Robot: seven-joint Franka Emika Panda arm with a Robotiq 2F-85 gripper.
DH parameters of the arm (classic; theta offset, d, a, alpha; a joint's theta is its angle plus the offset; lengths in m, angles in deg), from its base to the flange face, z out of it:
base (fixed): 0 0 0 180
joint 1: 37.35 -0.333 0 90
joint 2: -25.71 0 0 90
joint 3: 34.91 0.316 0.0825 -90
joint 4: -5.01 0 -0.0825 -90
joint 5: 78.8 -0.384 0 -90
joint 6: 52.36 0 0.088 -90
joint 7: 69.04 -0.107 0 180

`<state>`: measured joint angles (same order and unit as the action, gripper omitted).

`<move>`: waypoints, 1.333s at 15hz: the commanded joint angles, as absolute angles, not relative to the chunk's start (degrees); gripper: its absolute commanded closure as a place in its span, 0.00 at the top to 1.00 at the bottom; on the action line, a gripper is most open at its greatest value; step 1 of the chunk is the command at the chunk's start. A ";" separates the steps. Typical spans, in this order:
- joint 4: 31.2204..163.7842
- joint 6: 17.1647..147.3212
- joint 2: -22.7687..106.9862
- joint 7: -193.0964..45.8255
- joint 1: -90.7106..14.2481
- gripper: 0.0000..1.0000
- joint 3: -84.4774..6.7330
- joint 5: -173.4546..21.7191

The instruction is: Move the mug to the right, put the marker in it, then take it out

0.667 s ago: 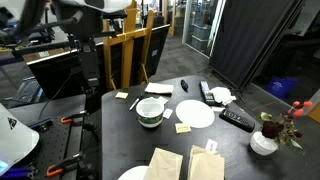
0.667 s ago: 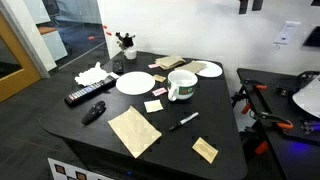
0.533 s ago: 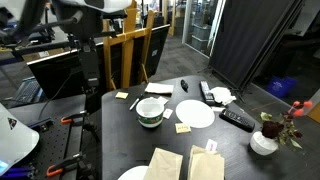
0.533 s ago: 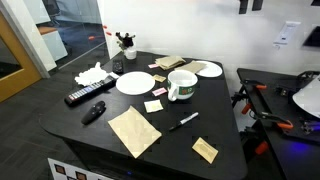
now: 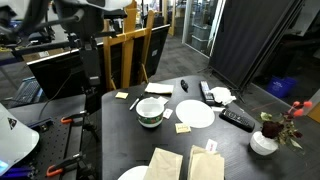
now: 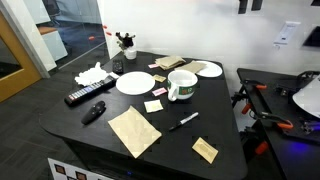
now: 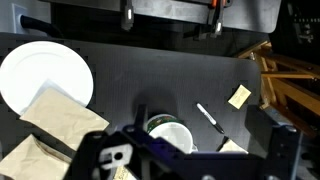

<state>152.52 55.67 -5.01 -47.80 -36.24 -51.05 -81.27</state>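
Green-banded mug (image 6: 181,85) stands apart from marker (image 6: 183,122)

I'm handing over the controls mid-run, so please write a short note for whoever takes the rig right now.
Gripper: open and empty, above the mug in the wrist view.
Mug: upright on the table, beside the white plate; no marker in it.
Marker: lying flat on the table, apart from the mug.
Done: nothing that shows.
Left: move the mug right, put the marker in, then take it out.
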 commanded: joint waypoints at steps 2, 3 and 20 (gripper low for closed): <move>151.31 60.21 -2.79 -55.05 -35.15 1.00 -46.29 -83.85; 151.07 61.81 -2.06 -58.19 -34.86 1.00 -45.08 -83.80; 151.50 80.92 16.57 -90.85 -32.44 1.00 -36.53 -84.19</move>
<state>151.27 76.54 13.11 -89.12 -32.31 -36.56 -81.61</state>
